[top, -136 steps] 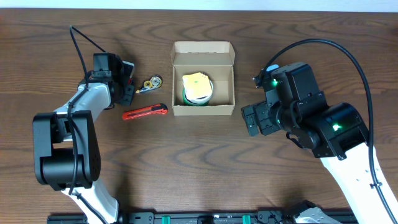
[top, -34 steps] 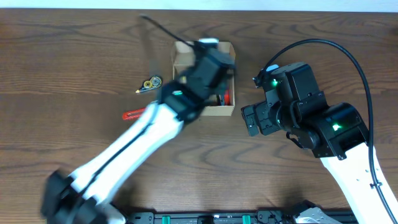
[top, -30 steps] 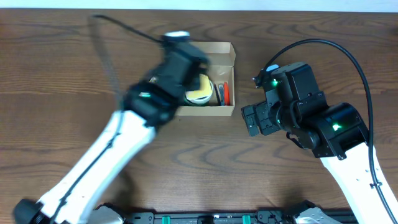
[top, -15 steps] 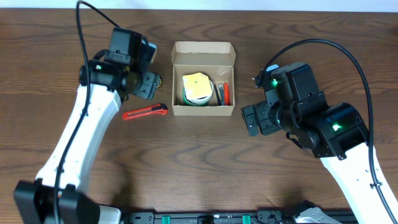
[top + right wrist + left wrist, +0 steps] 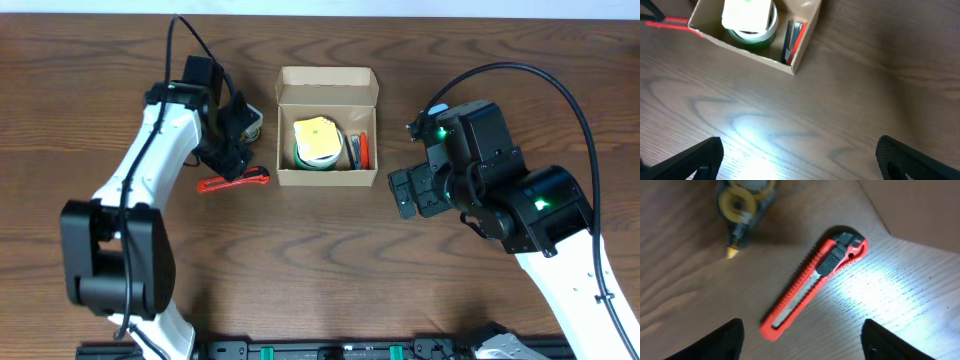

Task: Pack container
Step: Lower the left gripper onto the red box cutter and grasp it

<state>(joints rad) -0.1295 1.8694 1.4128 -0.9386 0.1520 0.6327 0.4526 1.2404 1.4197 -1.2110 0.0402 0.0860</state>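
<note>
Left gripper (image 5: 802, 342) has swung back off the small tan cardboard box (image 5: 327, 178) sitting mid-table, lid open. It hovers over the red plastic utility knife (image 5: 815, 282), jaws wide apart. Right gripper (image 5: 802, 160) hangs beside the box, jaws apart too.

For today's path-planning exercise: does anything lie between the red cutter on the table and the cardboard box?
Nothing visible. The cutter lies just left of the box, bare table between them; the tape dispenser sits farther back, off that line.
</note>
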